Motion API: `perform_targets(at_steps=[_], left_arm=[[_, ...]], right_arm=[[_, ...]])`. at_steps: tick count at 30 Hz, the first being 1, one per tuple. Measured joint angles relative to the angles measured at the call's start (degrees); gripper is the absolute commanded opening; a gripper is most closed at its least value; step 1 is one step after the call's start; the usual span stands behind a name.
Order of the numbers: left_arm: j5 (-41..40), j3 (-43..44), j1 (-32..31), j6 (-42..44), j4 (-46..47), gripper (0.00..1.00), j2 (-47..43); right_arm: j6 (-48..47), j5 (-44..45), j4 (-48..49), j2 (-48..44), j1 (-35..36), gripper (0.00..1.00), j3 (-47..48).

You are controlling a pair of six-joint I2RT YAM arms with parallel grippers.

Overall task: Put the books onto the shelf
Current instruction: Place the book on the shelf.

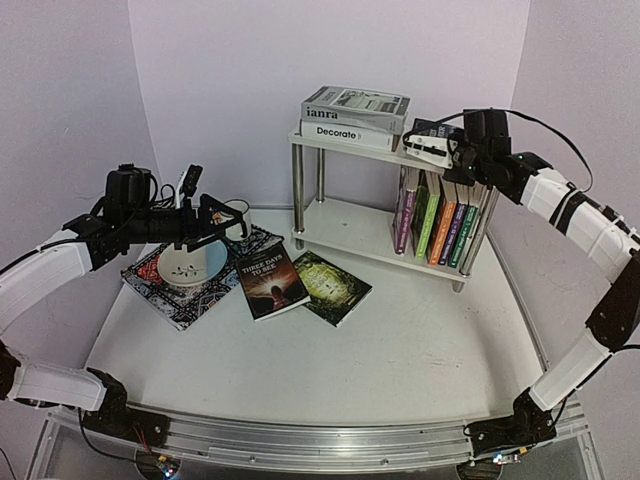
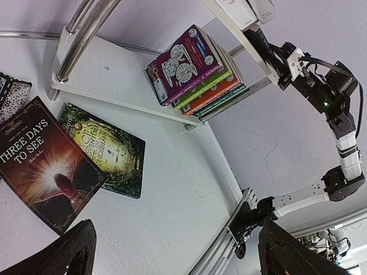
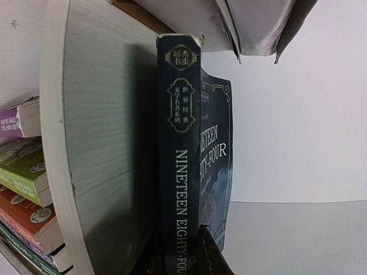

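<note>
Pinching a slim dark paperback [image 3: 180, 172], right tool [image 3: 180, 251] nearly closed; left tool [image 1: 220, 222] gaping.

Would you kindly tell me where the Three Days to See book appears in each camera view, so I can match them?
Top external: the Three Days to See book lies flat on the table, left of centre, before the shelf.
Left wrist: lower left, cover up.
Right wrist: not in it.
Shared landmark: the row of colourful books on the shelf's lower board, seen in all three.
</note>
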Motion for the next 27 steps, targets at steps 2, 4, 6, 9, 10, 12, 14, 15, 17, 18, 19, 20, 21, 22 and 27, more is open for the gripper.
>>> perform_targets(at_steps=[2, 4, 6, 9, 10, 12, 14, 15, 17, 18, 19, 20, 21, 22, 27], left_arm=[[0.0, 0.0, 0.0, -0.02, -0.02, 1.0, 0.0], [0.0, 0.0, 0.0, -0.02, -0.02, 1.0, 0.0], [0.0, 0.0, 0.0, -0.02, -0.02, 1.0, 0.0], [0.0, 0.0, 0.0, -0.03, -0.04, 1.0, 0.0], [0.0, 0.0, 0.0, -0.04, -0.07, 1.0, 0.0], [0.0, 0.0, 0.0, -0.04, -0.28, 1.0, 0.0], [0.0, 0.0, 0.0, -0.04, -0.44, 1.0, 0.0], [0.0, 0.0, 0.0, -0.04, -0.44, 1.0, 0.0], [0.0, 0.0, 0.0, -0.04, -0.45, 1.0, 0.0], [0.0, 0.0, 0.0, -0.04, -0.46, 1.0, -0.01], [0.0, 0.0, 0.0, -0.04, -0.46, 1.0, -0.03], [0.0, 0.0, 0.0, -0.04, -0.46, 1.0, -0.05], [0.0, 0.0, 0.0, -0.04, -0.46, 1.0, -0.11], [-0.01, 0.0, 0.0, -0.04, -0.46, 1.0, -0.16], [0.0, 0.0, 0.0, -0.04, -0.5, 1.0, -0.37]], right_arm=[[-0.02, 0.06, 0.02, -0.02, -0.09, 0.13, -0.1], [-0.01, 0.05, 0.02, -0.04, -0.12, 0.17, -0.16], [0.0, 0.01, 0.02, -0.06, -0.14, 0.22, -0.16], [0.07, 0.0, -0.03, -0.07, -0.16, 0.26, -0.19], [0.05, 0.0, -0.09, -0.1, -0.17, 0.26, -0.19], [0.13, 0.0, -0.13, -0.14, -0.18, 0.28, -0.19], [0.28, 0.0, -0.13, -0.2, -0.18, 0.34, -0.19], [0.35, -0.02, -0.17, -0.23, -0.18, 0.37, -0.19], [0.73, -0.06, -0.42, -0.34, -0.18, 0.45, -0.19], [1.03, -0.09, -0.55, -0.44, -0.18, 0.48, -0.19], [1.3, -0.16, -0.6, -0.61, -0.18, 0.51, -0.19], [1.53, -0.23, -0.57, -0.82, -0.18, 0.54, -0.19], [1.91, -0.38, -0.69, -1.08, -0.19, 0.58, -0.19], [2.05, -0.55, -0.89, -1.4, -0.23, 0.62, -0.21], [3.29, -1.17, -1.87, -2.64, -0.29, 0.74, -0.19]])
